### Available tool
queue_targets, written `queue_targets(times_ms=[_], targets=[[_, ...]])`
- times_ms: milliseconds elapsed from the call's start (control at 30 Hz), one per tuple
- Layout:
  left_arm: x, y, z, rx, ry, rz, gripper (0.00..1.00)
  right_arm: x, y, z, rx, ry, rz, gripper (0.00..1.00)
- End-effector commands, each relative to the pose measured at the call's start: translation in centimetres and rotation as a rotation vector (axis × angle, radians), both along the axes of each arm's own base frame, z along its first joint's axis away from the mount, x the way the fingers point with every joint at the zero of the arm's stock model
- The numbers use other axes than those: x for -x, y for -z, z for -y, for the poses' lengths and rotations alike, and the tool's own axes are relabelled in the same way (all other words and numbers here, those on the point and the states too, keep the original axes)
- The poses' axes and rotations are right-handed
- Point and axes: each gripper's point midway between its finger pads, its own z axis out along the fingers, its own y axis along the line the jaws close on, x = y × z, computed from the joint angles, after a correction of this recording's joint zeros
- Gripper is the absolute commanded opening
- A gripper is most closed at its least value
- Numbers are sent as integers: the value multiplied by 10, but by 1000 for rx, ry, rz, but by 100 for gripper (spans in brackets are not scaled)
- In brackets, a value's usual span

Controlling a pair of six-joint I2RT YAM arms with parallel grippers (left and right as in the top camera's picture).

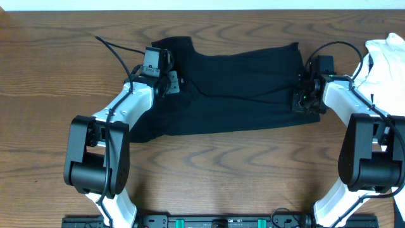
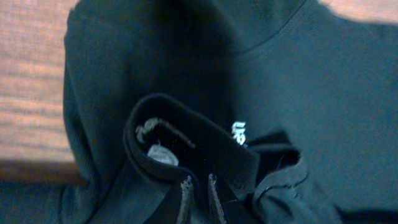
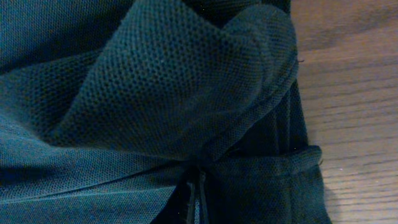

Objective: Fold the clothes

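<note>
The soft black short-sleeved T-shirt (image 1: 234,88) lies across the brown wooden table (image 1: 209,164), left gripper (image 2: 198,186) clamped on its collar fold, right gripper (image 3: 196,190) on its bunched opposite edge. Either thin pinch may slip (soft knit), skewing the fold.

Surface (image 1: 209,164): brown wood, grain running from 9 to 3 o'clock. Pale strip along its far edge at 12.

Black T-shirt (image 1: 240,88) lies directly on it, just above centre toward 12, spread as a wide band from 9 to 3. Neck end at 11 o'clock. A lobe of cloth reaches out toward 8. Long near edge fairly straight. Fabric rumpled and lifted into folds at both short ends.

White garment (image 1: 386,60) bunched at 2 o'clock, apart from the black one. The frame cuts it off, so it possibly overhangs the surface's edge.
</note>
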Motion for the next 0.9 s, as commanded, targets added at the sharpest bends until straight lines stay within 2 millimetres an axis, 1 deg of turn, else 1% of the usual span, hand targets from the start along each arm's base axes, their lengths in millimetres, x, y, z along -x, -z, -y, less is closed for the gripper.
queue_targets(times_ms=[0,133,300,400,500,533,567,633,667,700,767,867], targets=[[-5,1,3,14,1,13,13,14,19,15,40,35,-57,4],[-13,-1,5,23,3,50,13,14,19,15,40,35,-57,5],[-21,-1,22,102,56,79,13,14,19,15,40,35,-57,5],[-27,-7,24,101,70,115,13,14,19,15,40,35,-57,5],[-33,-38,22,90,89,175,13,14,19,15,40,35,-57,5],[-34,-53,22,93,89,199,13,14,19,15,40,35,-57,5],[-33,-69,22,97,88,220,13,14,19,15,40,35,-57,5],[-25,-91,21,102,88,238,13,13,19,15,40,35,-56,5],[-20,-96,20,100,89,232,13,13,19,15,40,35,-56,5],[-13,-98,17,91,81,211,13,13,19,15,39,35,-56,5],[1,-90,9,68,44,142,13,13,19,15,39,35,-53,6],[25,-63,3,35,34,-4,13,13,19,15,39,35,-53,5]])
